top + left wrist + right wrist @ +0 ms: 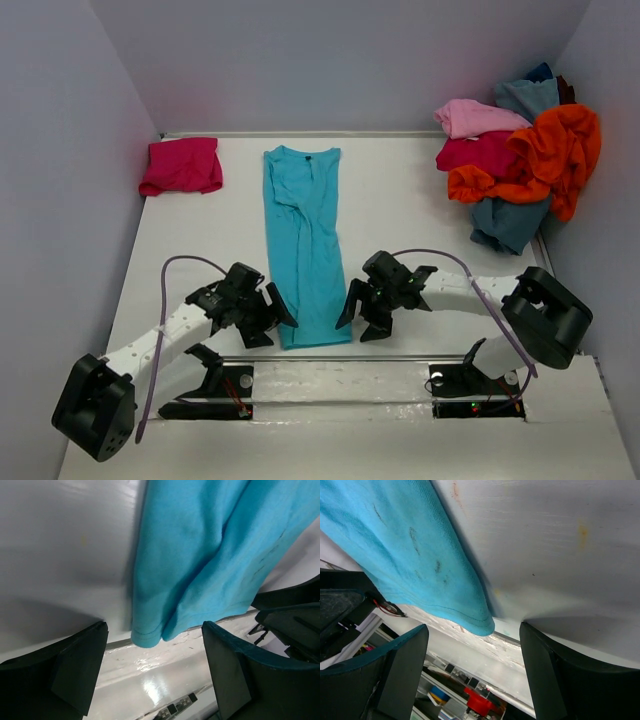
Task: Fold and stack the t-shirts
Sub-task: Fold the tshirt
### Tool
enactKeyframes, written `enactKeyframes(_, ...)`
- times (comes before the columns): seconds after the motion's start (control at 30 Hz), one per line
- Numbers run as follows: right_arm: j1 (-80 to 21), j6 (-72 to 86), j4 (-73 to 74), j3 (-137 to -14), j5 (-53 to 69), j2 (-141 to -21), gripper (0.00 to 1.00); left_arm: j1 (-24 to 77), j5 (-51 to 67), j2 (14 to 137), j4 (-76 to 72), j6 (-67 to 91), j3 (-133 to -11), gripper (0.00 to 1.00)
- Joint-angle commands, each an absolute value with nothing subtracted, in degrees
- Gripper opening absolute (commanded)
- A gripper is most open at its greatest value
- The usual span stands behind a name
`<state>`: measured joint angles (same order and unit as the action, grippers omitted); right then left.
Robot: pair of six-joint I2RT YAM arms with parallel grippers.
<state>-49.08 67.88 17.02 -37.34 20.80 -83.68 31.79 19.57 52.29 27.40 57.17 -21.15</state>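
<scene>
A bright turquoise t-shirt [305, 240] lies folded lengthwise into a long strip down the middle of the table, collar at the far end. My left gripper [268, 318] is open beside the strip's near left corner, which shows in the left wrist view [200, 565]. My right gripper [358, 312] is open beside the near right corner, seen in the right wrist view [410, 555]. Neither holds cloth. A folded magenta-pink t-shirt [182, 165] lies at the far left. A pile of t-shirts sits at the far right: orange [555, 150], light pink [475, 117], crimson [480, 152], dusty blue [510, 220].
White walls close in the table on the left, back and right. The table's near edge [330, 355] runs just below the shirt's hem, with the arm bases [215, 385] mounted in front of it.
</scene>
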Motion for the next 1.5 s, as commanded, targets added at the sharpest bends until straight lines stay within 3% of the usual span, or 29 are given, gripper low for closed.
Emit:
enactKeyframes(0.0, -48.87, 66.62, 17.23, -37.62, 18.63, -84.11, 0.79, 32.08, 21.00, 54.66, 21.28, 57.39, -19.95, 0.88)
enactKeyframes(0.3, -48.87, 67.50, 15.21, -37.27, 18.81, -85.34, 0.79, 32.61, 23.55, 55.82, 18.73, 58.09, -16.10, 0.87)
enactKeyframes(0.57, -48.87, 68.82, 11.69, -36.30, 19.60, -86.57, 0.71, 32.61, 24.08, 54.23, 20.04, 58.27, -14.68, 0.86)
enactKeyframes(0.67, -48.87, 68.91, 11.25, -36.56, 19.60, -86.75, 0.65, 32.61, 24.26, 53.79, 20.65, 58.01, -14.07, 0.86)
enactKeyframes(0.8, -48.87, 69.17, 10.81, -36.47, 19.78, -86.84, 0.45, 32.61, 24.35, 52.74, 21.79, 58.27, -13.45, 0.85)
enactKeyframes(0.97, -48.87, 69.17, 10.11, -36.56, 20.13, -87.54, 0.40, 32.61, 24.61, 51.50, 22.24, 58.89, -12.66, 0.82)
enactKeyframes(1.17, -48.87, 69.17, 9.76, -36.47, 20.57, -87.89, 0.34, 32.61, 24.70, 51.07, 22.59, 58.80, -12.48, 0.74)
enactKeyframes(1.37, -48.87, 69.17, 9.58, -36.30, 20.83, -87.72, 0.30, 32.61, 25.22, 51.24, 21.80, 59.33, -11.87, 0.44)
enactKeyframes(1.47, -48.87, 69.08, 9.93, -36.12, 20.74, -87.36, 0.30, 32.61, 25.31, 51.59, 21.45, 59.24, -11.69, 0.40)
